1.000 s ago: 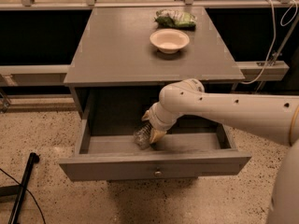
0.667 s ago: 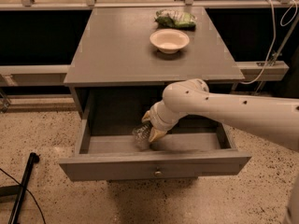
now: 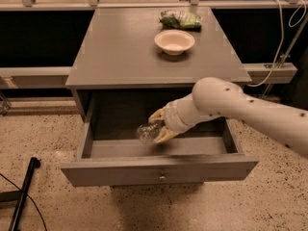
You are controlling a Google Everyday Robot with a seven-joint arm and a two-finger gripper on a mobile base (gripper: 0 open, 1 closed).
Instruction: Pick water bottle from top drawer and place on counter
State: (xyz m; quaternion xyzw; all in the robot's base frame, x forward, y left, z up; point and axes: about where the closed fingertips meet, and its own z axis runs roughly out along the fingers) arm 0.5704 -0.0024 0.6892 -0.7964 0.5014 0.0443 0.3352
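The gripper [image 3: 156, 128] was inside the open top drawer [image 3: 159, 170], fingers pinching the water bottle [image 3: 146, 133]. The bottle was roughly level, long axis left-right, free end pointing left, below the counter [image 3: 120, 52].

Gripper [image 3: 155, 127], water bottle [image 3: 145, 133] higher in top drawer [image 3: 120, 171]

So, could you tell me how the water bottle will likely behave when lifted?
The water bottle looks clear and thin-walled, so it probably dents under the gripper, clamped on it inside the top drawer. It seems empty, so likely light. Being round, it may roll if laid on the counter.
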